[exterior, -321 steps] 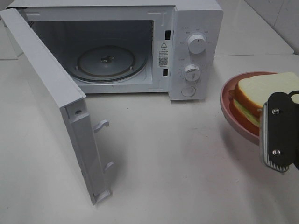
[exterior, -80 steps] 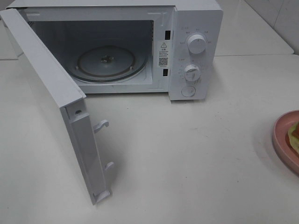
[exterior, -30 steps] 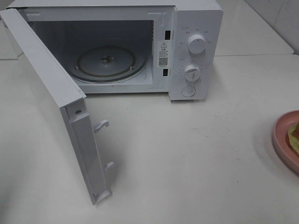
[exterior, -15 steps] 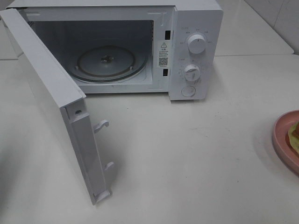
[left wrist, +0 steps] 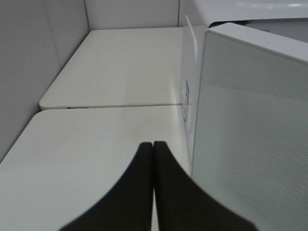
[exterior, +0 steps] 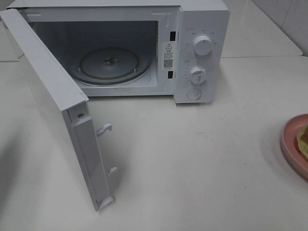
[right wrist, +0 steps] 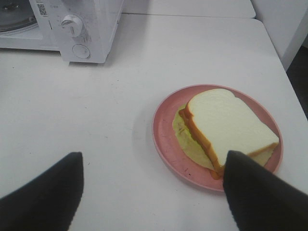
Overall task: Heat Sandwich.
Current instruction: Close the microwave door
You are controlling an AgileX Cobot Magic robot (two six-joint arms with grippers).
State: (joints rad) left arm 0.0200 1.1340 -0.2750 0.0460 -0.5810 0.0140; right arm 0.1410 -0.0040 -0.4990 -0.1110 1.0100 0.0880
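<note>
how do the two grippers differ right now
The left gripper is shut, its black fingers pressed together; the right gripper is open, its fingers spread wide apart.

The left gripper sits beside the open microwave door over bare table; the right gripper hangs above the pink plate holding the sandwich.

Both have black fingers, hold nothing, and neither shows in the exterior high view.

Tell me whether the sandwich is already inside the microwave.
No, the white-bread sandwich lies on the round pink plate on the table, outside the white microwave.
</note>
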